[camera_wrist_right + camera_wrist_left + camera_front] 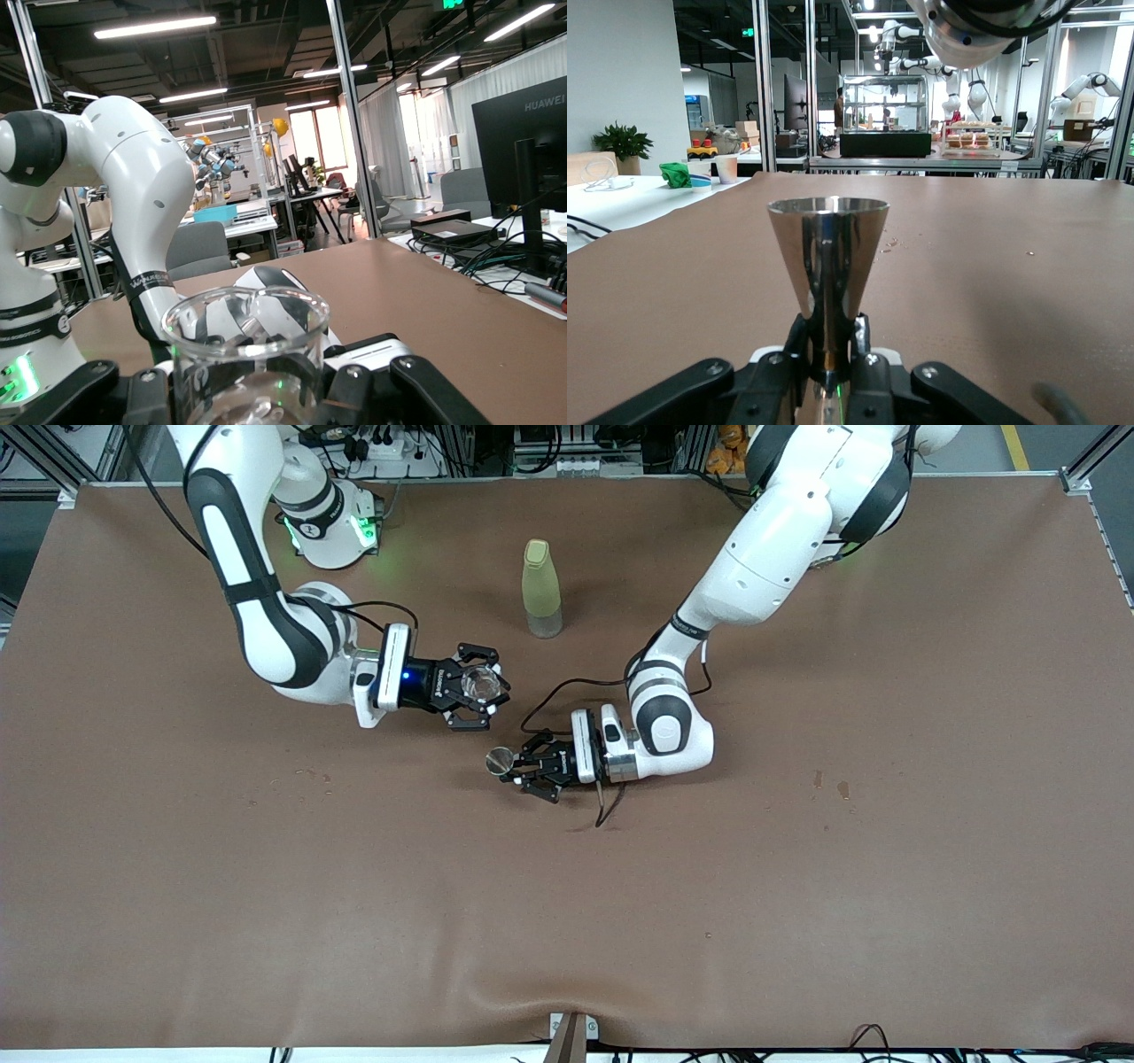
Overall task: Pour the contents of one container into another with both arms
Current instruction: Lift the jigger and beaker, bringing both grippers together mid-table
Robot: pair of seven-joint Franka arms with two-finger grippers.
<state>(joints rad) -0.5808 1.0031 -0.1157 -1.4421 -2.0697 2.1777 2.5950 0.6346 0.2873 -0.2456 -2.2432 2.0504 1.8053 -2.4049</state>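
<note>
Fingers of both my grippers are clenched on their containers, and that is the first thing to keep true while I pour.

From the front view, my right gripper (483,688) holds a clear glass beaker (481,684), upright, over the middle of the brown table (797,886). My left gripper (523,765) holds a small steel jigger (499,760) low over the table, close beside the beaker and a little nearer the front camera. A yellow-green bottle (541,589) stands untouched, farther from the camera than both. A few droplets mark the table surface, so spilling looks like a real risk.

From my left wrist view, the jigger's steel cone (827,257) stands straight up with its narrow waist pinched between my fingers (806,341). I cannot see whether it holds any liquid.

From my right wrist view, the beaker's rim (246,319) is level and my fingers sit at either side of its wall; it looks nearly empty.

My judgement: the jigger, gripped at a thin waist, could pivot, so I should tilt the beaker slowly about the wrist, bring its lip right over the jigger's mouth first, and hold the jigger dead level and motionless underneath.
</note>
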